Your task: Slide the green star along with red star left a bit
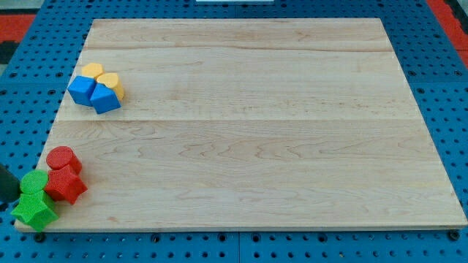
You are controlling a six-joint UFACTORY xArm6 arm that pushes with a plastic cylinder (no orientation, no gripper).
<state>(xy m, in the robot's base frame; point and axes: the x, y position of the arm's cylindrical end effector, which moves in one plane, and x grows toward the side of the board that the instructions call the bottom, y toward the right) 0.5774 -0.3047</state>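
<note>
The green star (34, 210) lies at the bottom left corner of the wooden board (248, 131). The red star (66, 185) sits just up and to the right of it, touching it. A second green block (34, 182) lies between them on the left, and a red cylinder (62, 158) sits just above the red star. A dark shape at the view's left edge looks like my rod, with my tip (10, 201) just left of the green blocks.
Two yellow blocks (92, 71) (110, 83) and two blue blocks (82, 89) (106, 99) cluster at the board's upper left. A blue pegboard (439, 88) surrounds the board. The green star sits right at the board's left and bottom edges.
</note>
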